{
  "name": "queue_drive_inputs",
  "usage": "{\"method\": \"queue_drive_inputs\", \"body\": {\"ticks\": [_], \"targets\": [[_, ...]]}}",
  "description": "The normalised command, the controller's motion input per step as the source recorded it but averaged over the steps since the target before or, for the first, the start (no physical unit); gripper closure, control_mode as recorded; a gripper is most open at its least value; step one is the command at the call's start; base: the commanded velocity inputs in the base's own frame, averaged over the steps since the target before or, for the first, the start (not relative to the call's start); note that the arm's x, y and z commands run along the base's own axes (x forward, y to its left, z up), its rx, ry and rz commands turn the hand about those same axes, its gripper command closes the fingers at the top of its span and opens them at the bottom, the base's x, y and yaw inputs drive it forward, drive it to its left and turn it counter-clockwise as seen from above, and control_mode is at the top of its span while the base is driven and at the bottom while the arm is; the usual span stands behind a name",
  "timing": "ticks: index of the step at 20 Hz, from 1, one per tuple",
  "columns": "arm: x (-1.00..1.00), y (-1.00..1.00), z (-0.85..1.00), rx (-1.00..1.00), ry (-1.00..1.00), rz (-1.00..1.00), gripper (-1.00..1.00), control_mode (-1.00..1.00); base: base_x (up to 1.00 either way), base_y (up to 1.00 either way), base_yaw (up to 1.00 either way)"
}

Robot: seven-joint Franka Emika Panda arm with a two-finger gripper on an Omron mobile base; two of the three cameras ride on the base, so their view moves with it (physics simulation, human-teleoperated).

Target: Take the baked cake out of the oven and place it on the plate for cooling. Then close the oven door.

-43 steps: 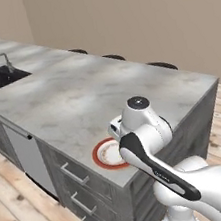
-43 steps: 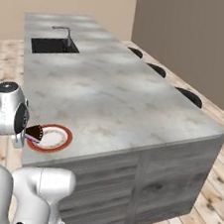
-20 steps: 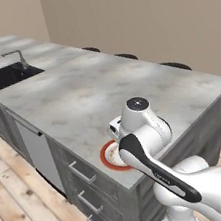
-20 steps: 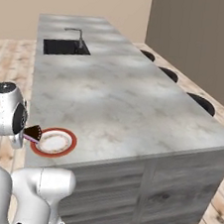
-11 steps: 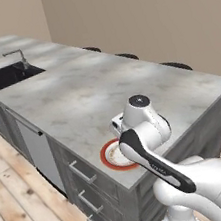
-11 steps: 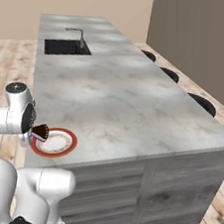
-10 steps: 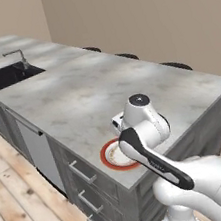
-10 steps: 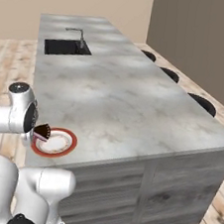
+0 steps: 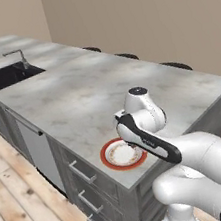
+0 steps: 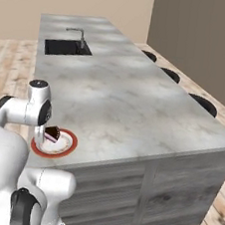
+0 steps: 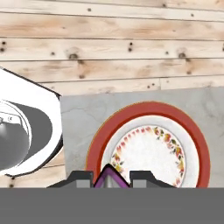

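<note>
Grey marble island counter, cake slice hanging right over the plate.
Gripper has its jaws pinched narrow on the slice; next it probably lowers, lets go, then shuts the oven.

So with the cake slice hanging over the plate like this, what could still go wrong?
1. The plate sits close to the edge of the island counter; a nudge from the hand on release might push it toward the wooden floor.
2. The cake slice hangs over the plate's near side, not its centre, so it may land on the rim and tip.
</note>
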Motion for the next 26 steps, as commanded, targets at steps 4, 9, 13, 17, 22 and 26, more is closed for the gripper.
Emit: {"method": "queue_drive_inputs", "body": {"ticks": [4,9,13,17,22,26], "targets": [[0.00,0.00,-0.35,-0.01,0.07,0.00,1.00,-1.00,0.00,0.00,0.00],[0.01,0.00,-0.35,-0.01,0.02,0.00,1.00,-1.00,0.00,0.00,0.00],[0.01,0.00,-0.27,-0.01,0.00,0.00,1.00,-1.00,0.00,0.00,0.00],[0.10,0.00,-0.19,0.00,0.00,0.00,1.00,-1.00,0.00,0.00,0.00],[0.22,0.00,-0.08,0.00,0.00,0.00,1.00,-1.00,0.00,0.00,0.00],[0.21,0.00,-0.03,0.00,0.00,0.00,1.00,-1.00,0.00,0.00,0.00]]}}
